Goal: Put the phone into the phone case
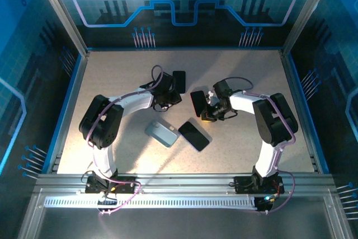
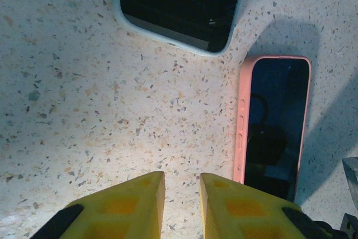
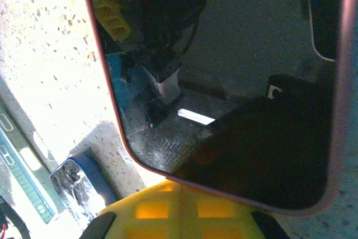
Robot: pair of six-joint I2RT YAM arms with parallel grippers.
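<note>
left gripper (image 2: 181, 197) points down, jaws slightly parted; right gripper (image 1: 208, 113) reaches inward, closed tight.

Glossy-screened phone (image 3: 240, 82), matt speckled table (image 3: 45, 54)

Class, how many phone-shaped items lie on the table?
4: a pale-cased phone by the left gripper, a pink-cased phone at the right gripper, a pale blue case and a black phone mid-table. None seems hidden.
</note>
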